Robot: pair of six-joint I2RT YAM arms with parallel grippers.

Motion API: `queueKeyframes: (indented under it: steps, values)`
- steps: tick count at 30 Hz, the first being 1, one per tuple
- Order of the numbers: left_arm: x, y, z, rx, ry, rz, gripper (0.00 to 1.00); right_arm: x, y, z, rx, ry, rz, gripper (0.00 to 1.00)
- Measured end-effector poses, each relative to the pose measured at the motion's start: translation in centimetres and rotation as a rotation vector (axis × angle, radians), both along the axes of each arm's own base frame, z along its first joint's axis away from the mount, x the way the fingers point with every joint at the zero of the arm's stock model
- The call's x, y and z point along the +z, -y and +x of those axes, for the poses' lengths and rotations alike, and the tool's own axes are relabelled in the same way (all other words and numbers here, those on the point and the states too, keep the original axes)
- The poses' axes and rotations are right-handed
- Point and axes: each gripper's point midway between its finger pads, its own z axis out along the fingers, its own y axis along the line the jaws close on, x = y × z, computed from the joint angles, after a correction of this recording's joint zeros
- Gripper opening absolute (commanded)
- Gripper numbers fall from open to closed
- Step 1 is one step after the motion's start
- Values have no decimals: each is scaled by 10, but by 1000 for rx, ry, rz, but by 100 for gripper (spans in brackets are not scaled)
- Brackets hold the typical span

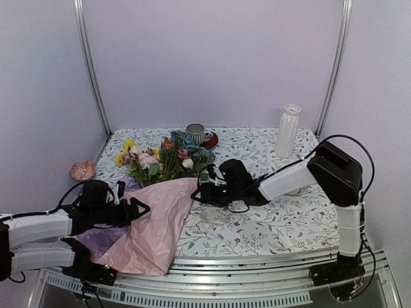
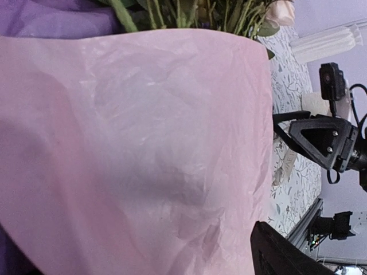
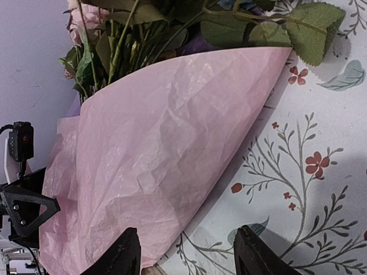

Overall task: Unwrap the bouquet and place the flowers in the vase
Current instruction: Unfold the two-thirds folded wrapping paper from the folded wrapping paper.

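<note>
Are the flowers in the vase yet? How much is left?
Not yet. Done: the pink tissue paper looks loose and lies around the flowers' stems. In hand: the left gripper and right gripper, both open, sit at the paper's edges. Left: pull the paper away, then move the flowers into the white vase, which stands apart at the back right.

The bouquet (image 1: 157,218), wrapped in crinkled pink tissue paper over a purple layer, lies on its side at the near left, its wrapped end overhanging the near edge. Its yellow, pink, orange and blue flowers (image 1: 160,160) point far. The tall white ribbed ceramic vase (image 1: 287,131) stands upright at the far right, well apart.
</note>
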Motion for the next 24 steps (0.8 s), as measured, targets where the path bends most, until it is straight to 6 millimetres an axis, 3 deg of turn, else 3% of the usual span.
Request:
queueKeyframes:
  steps: [4, 17, 24]
  values:
    - [1, 10, 3, -45, 14, -31, 84, -14, 2, 9, -22, -42, -3, 56]
    - [-15, 27, 8, -118, -8, -69, 83, -14, -12, 41, -33, -79, 70, 52]
    - [-16, 41, 24, -154, 2, -106, 80, -14, -16, 59, -45, -88, 98, 47]
